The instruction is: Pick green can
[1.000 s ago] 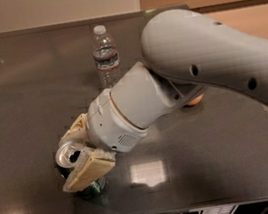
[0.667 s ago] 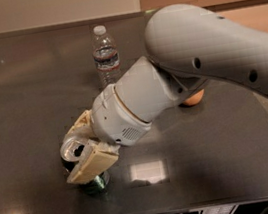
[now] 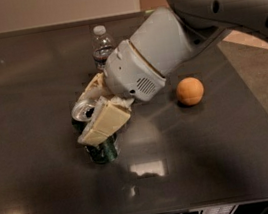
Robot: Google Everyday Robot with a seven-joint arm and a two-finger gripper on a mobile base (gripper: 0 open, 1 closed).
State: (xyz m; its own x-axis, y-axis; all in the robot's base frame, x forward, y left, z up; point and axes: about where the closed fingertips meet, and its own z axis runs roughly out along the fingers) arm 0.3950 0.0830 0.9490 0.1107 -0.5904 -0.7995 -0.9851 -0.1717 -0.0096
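Note:
The green can is dark green with a shiny silver top and sits tilted between my gripper's two tan fingers. My gripper is over the left middle of the dark table and is shut on the can. One finger lies across the can's front. The other finger shows behind the can's top. The can's lower end seems to hang just above the table. The white wrist and arm reach in from the upper right.
A clear plastic water bottle stands behind the gripper, near the table's far edge. An orange ball lies on the table to the right of the wrist. The table's front edge runs along the bottom.
My gripper has moved right and back from the front edge with the can in it. The arm has swung up, and the orange ball now shows in full.

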